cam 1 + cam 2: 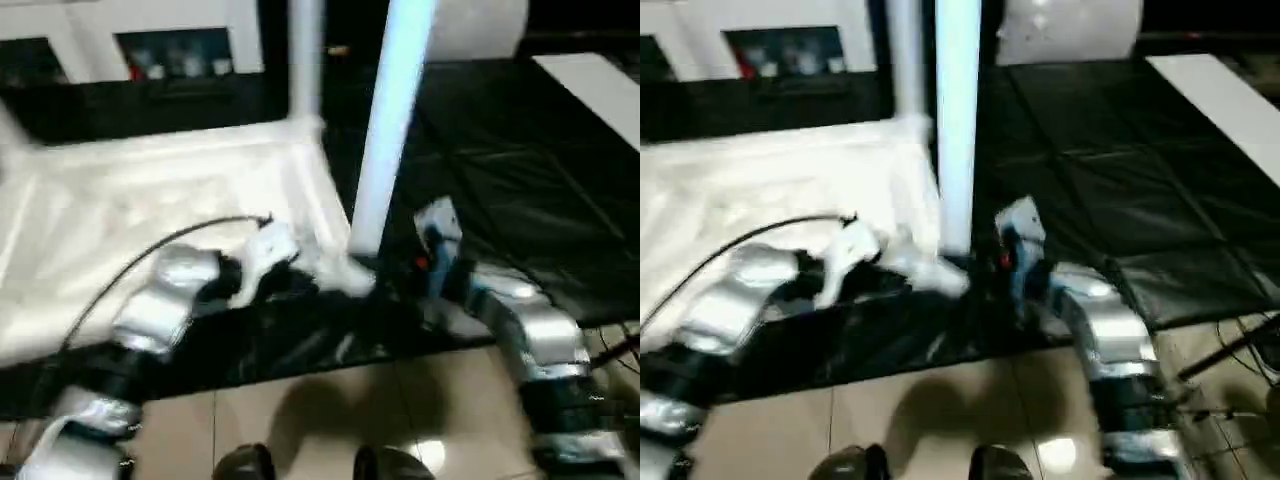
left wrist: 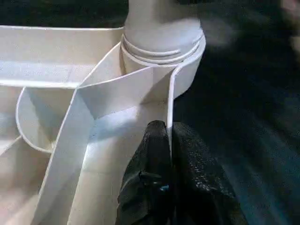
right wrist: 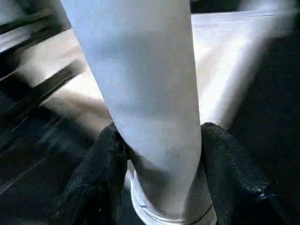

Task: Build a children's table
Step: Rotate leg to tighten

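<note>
Children's table lying upside down on the black tabletop, ribbed underside up, taking up the 9-to-11 o'clock stretch of the head view. Two legs standing up already: far leg at about 12 o'clock, near leg rising from the corner socket just right of centre. Right pincer wrapped round that near leg low down, one black finger on each side, right above the socket. Left pincer pinched narrow on a thin upright rib of the underside, close beside the same corner. Looks like light, hollow moulded plastic, stiff enough in the ribs and socket rings but thin in the flat walls. Smooth and glossy too, so probably slippery under the fingers. Best bet for the leg: a low hold near the socket, since gripping high would likely lever the top around. Best bet for the top: a rib or the thick corner ring. Whether the leg sits fully home in the socket, hard to tell.
</note>
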`<state>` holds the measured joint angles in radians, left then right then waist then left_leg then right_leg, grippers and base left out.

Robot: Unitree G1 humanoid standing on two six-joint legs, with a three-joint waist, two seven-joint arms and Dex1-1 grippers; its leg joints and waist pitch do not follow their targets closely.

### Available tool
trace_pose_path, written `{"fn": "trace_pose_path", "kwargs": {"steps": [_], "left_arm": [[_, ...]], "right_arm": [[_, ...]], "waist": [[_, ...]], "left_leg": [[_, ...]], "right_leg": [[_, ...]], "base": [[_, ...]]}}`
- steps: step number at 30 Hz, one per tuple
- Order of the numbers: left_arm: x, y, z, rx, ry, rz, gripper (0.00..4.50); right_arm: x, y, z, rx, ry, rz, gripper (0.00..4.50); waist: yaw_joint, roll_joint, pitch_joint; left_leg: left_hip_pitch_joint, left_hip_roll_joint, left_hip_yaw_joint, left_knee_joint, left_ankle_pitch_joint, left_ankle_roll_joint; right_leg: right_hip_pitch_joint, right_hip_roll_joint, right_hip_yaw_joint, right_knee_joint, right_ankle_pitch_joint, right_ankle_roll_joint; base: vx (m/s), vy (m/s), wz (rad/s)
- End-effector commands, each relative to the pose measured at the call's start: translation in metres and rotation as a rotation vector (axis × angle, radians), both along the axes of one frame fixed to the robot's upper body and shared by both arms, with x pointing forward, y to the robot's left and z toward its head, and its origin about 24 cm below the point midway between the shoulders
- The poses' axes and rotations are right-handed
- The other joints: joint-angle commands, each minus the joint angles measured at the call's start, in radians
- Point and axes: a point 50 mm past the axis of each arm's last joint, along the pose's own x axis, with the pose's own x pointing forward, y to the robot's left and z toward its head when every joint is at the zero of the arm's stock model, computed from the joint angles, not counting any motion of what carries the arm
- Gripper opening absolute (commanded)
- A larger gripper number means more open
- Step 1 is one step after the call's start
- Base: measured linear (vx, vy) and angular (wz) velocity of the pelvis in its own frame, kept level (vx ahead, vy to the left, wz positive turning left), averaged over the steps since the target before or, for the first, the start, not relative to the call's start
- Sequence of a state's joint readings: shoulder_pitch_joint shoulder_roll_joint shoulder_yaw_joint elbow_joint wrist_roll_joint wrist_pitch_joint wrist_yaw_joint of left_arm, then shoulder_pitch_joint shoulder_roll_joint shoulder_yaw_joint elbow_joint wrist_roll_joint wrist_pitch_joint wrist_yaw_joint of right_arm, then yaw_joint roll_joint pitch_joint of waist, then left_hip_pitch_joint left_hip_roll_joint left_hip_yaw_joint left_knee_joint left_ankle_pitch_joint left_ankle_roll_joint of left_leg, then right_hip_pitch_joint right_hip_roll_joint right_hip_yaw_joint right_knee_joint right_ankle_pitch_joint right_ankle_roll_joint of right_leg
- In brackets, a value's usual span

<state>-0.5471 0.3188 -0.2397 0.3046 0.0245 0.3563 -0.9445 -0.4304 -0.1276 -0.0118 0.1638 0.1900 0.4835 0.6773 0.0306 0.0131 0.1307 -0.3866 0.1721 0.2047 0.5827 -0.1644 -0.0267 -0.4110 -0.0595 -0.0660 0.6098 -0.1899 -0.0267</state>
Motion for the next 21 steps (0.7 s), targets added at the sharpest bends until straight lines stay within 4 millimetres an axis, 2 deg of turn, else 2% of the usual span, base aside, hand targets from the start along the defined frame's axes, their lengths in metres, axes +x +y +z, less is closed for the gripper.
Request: {"fn": "trace_pose_path", "kwargs": {"steps": [1,5,6,7,8,9,10,12,13,14,15,16,17,18,19,21], "left_arm": [[0.006,-0.030,0.006,-0.064,-0.020,0.060,0.00],[0.016,-0.052,0.016,-0.092,-0.058,0.206,0.00],[0.016,-0.052,0.016,-0.092,-0.058,0.206,0.00],[0.015,-0.059,0.017,-0.100,-0.066,0.216,0.00],[0.015,-0.061,0.017,-0.100,-0.072,0.217,0.00],[0.015,-0.061,0.017,-0.100,-0.072,0.217,0.00],[0.014,-0.060,0.016,-0.091,-0.077,0.212,0.00],[0.014,-0.056,0.016,-0.079,-0.088,0.207,0.00],[0.014,-0.049,0.015,-0.067,-0.099,0.195,0.00],[0.014,-0.048,0.015,-0.066,-0.100,0.193,0.00],[0.013,-0.044,0.014,-0.058,-0.102,0.184,0.00],[0.012,-0.039,0.013,-0.050,-0.104,0.171,0.00],[0.010,-0.034,0.012,-0.035,-0.105,0.141,0.00],[0.009,-0.032,0.011,-0.031,-0.106,0.133,0.00],[0.005,-0.021,0.010,-0.016,-0.107,0.082,0.00],[0.001,-0.010,0.009,-0.002,-0.108,0.027,0.00]], "right_arm": [[-0.005,0.042,-0.009,0.038,0.099,0.033,1.99],[0.007,0.059,-0.009,0.037,0.113,-0.247,1.99],[0.007,0.059,-0.009,0.037,0.113,-0.247,1.99],[0.007,0.068,-0.006,0.079,0.117,-0.290,1.99],[0.007,0.069,-0.005,0.069,0.090,-0.310,1.99],[0.007,0.069,-0.005,0.069,0.090,-0.310,2.55],[0.006,0.069,-0.003,0.054,0.058,-0.323,2.69],[0.007,0.064,-0.002,0.052,0.043,-0.342,2.75],[0.009,0.056,-0.001,0.065,0.030,-0.349,3.05],[0.010,0.055,-0.001,0.068,0.028,-0.350,3.05],[0.010,0.051,0.001,0.083,0.019,-0.338,3.13],[0.010,0.047,0.002,0.093,0.009,-0.323,3.18],[0.010,0.041,0.003,0.085,-0.008,-0.288,3.36],[0.009,0.039,0.003,0.082,-0.013,-0.279,3.36],[0.008,0.023,0.004,0.065,-0.050,-0.221,3.49],[0.006,0.008,0.008,0.051,-0.091,-0.139,3.63]], "waist": [[0.007,-0.008,-0.061],[0.004,-0.007,-0.066],[0.007,-0.007,-0.069],[0.007,-0.004,-0.069],[0.008,-0.005,-0.070],[0.009,-0.006,-0.073],[0.010,-0.003,-0.073],[0.010,-0.003,-0.072],[0.011,-0.001,-0.070],[0.012,0.000,-0.070],[0.009,-0.005,-0.069],[0.012,-0.002,-0.070],[0.010,-0.002,-0.069],[0.008,-0.003,-0.070],[0.009,-0.004,-0.070],[0.011,-0.001,-0.073]], "left_leg": [[0.027,0.061,-0.046,-0.076,-0.265,-0.004],[0.024,0.062,-0.042,-0.079,-0.216,-0.001],[0.023,0.060,-0.041,-0.077,-0.199,0.008],[0.019,0.060,-0.038,-0.077,-0.176,0.021],[0.020,0.059,-0.038,-0.076,-0.168,0.026],[0.018,0.058,-0.037,-0.075,-0.143,0.039],[0.017,0.058,-0.038,-0.074,-0.130,0.045],[0.016,0.058,-0.036,-0.074,-0.115,0.069],[0.017,0.059,-0.038,-0.075,-0.122,0.071],[0.018,0.060,-0.038,-0.076,-0.129,0.070],[0.017,0.060,-0.038,-0.077,-0.134,0.068],[0.018,0.060,-0.039,-0.077,-0.139,0.068],[0.015,0.060,-0.040,-0.077,-0.139,0.069],[0.016,0.060,-0.039,-0.077,-0.136,0.073],[0.012,0.059,-0.038,-0.073,-0.123,0.082],[0.014,0.060,-0.036,-0.070,-0.103,0.093]], "right_leg": [[0.030,-0.105,0.066,-0.106,-0.461,-0.159],[0.031,-0.098,0.066,-0.098,-0.344,-0.172],[0.035,-0.099,0.066,-0.096,-0.304,-0.177],[0.038,-0.097,0.067,-0.092,-0.250,-0.184],[0.038,-0.097,0.066,-0.091,-0.231,-0.185],[0.044,-0.096,0.066,-0.086,-0.183,-0.190],[0.044,-0.095,0.065,-0.083,-0.157,-0.194],[0.048,-0.095,0.064,-0.081,-0.108,-0.206],[0.049,-0.095,0.063,-0.082,-0.120,-0.207],[0.048,-0.095,0.062,-0.083,-0.128,-0.207],[0.049,-0.094,0.062,-0.083,-0.134,-0.207],[0.051,-0.096,0.062,-0.083,-0.140,-0.206],[0.053,-0.096,0.062,-0.081,-0.138,-0.204],[0.054,-0.095,0.062,-0.081,-0.133,-0.204],[0.057,-0.097,0.063,-0.079,-0.112,-0.205],[0.057,-0.096,0.063,-0.075,-0.073,-0.216]], "base": [[0.000,0.000,0.00],[0.000,0.000,0.00],[0.000,0.000,0.00],[0.000,0.000,0.00],[0.000,0.000,0.00],[0.000,0.000,0.00],[0.000,0.000,0.00],[0.000,0.000,0.00],[0.000,0.000,0.00],[0.000,0.000,0.00],[0.000,0.000,0.00],[0.000,0.000,0.00],[0.000,0.000,0.00],[0.000,0.000,0.00],[0.000,0.000,0.00],[0.000,0.000,0.00]]}}
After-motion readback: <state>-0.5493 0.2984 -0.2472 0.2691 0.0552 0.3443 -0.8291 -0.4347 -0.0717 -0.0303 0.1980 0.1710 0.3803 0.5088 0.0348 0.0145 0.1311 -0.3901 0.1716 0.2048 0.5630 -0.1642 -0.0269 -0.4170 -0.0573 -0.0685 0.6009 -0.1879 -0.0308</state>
